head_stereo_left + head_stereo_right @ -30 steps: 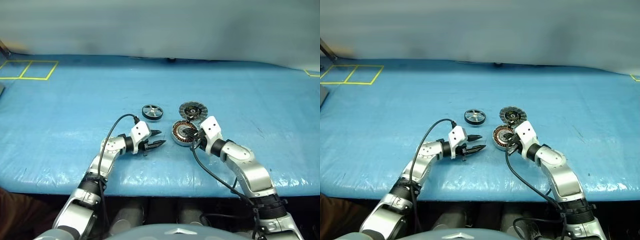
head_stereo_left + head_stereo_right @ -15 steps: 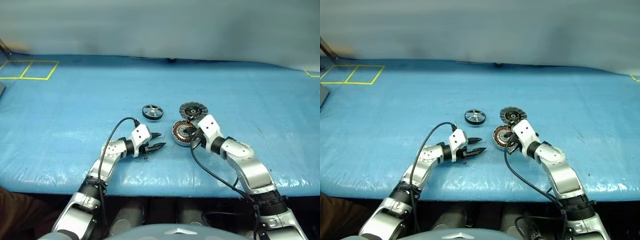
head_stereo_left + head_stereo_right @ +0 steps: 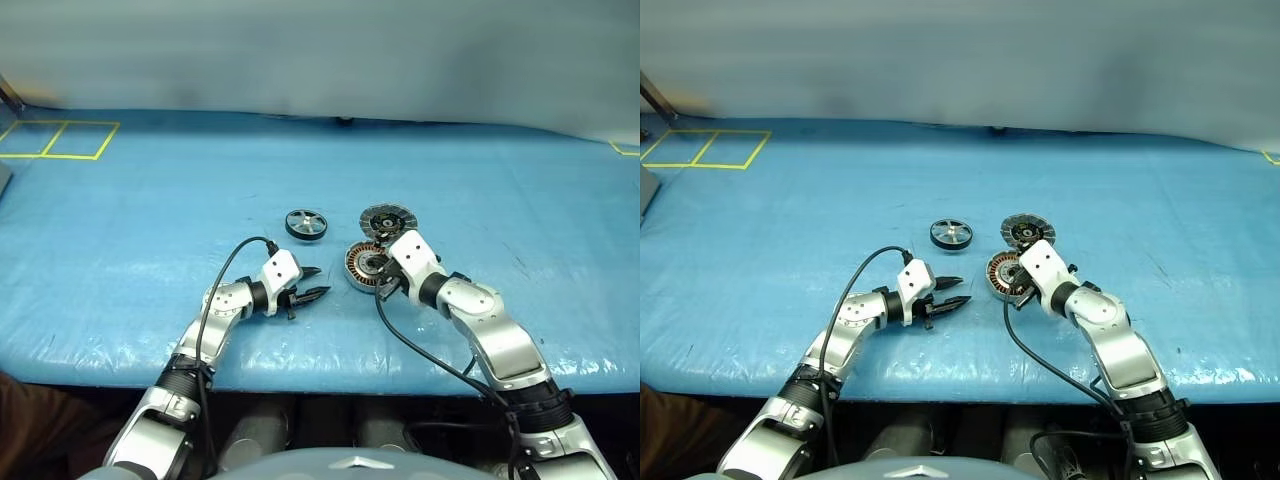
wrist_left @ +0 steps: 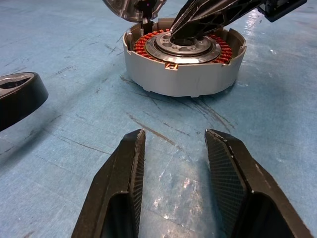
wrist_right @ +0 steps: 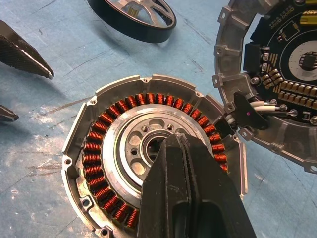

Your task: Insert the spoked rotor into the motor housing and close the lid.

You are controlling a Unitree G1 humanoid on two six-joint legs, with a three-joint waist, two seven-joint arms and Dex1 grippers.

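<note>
Left claw (image 3: 312, 283): we see its two black fingers standing partly apart with nothing between them, low over the blue desk (image 3: 120, 220), aimed toward the housing; we judge it is waiting its turn.
Left arm: bent at the elbow, forearm reaching forward and inward, wrist nearly level.
Spoked rotor (image 3: 305, 223): lies flat on the desk, beyond the left claw and well clear of it, not yet picked up or fitted.
Motor housing (image 5: 148, 158): sits open on the desk, copper windings showing around the hub, ready to take the rotor.
Right claw (image 5: 171, 144): fingers pressed together, tips over the housing's hub; it seems to touch the hub, though we cannot be sure, perhaps to steady the housing.
Right arm: reaches forward and inward, wrist tipped down.
Lid (image 3: 382, 218): lies open, inner face up, joined to the housing's far edge, leaving the cup free.
</note>
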